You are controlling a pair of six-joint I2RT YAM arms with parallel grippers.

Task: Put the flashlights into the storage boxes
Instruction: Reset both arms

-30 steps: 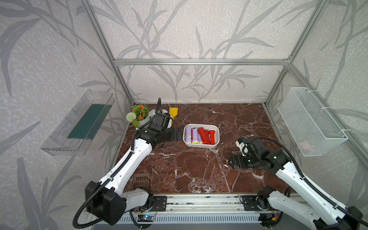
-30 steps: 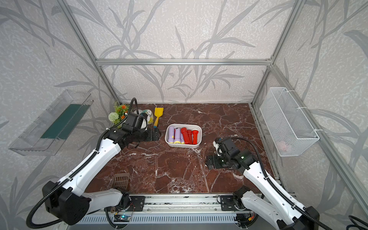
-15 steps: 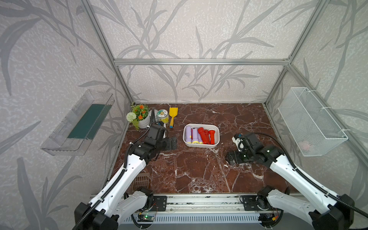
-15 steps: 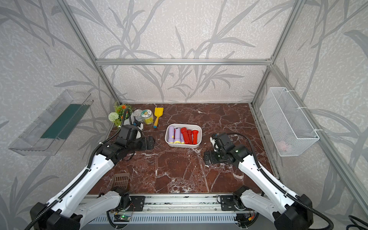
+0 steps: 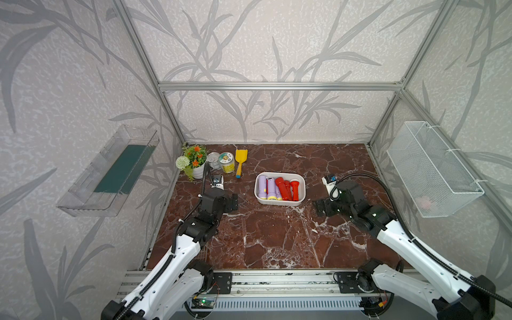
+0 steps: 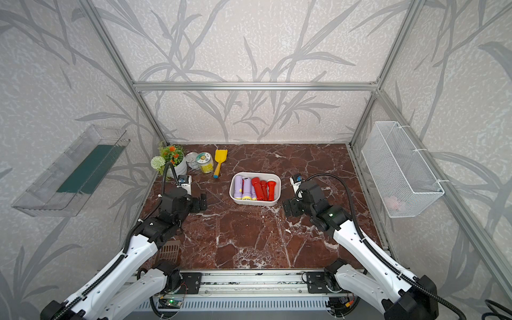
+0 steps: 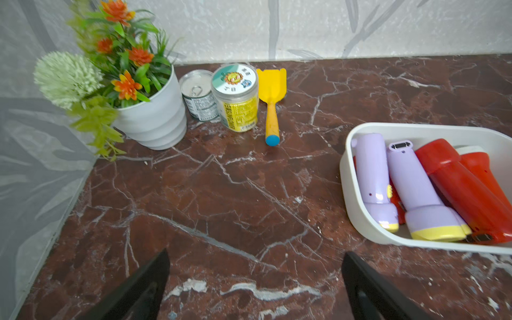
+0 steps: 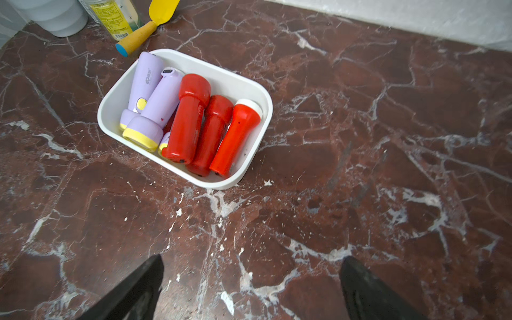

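Left gripper [image 7: 255,252], drawn back down-frame, and right gripper [image 8: 252,257] gaped empty; white storage box [image 8: 224,80] held lilac and red flashlights [image 8: 188,119].

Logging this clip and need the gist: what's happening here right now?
Nothing is being handled. The left hand and right hand are open and empty, one on each side of the white tub and clear of it. The red and lilac flashlights lie piled inside it; none shows loose on the marble table. The sorting looks finished.
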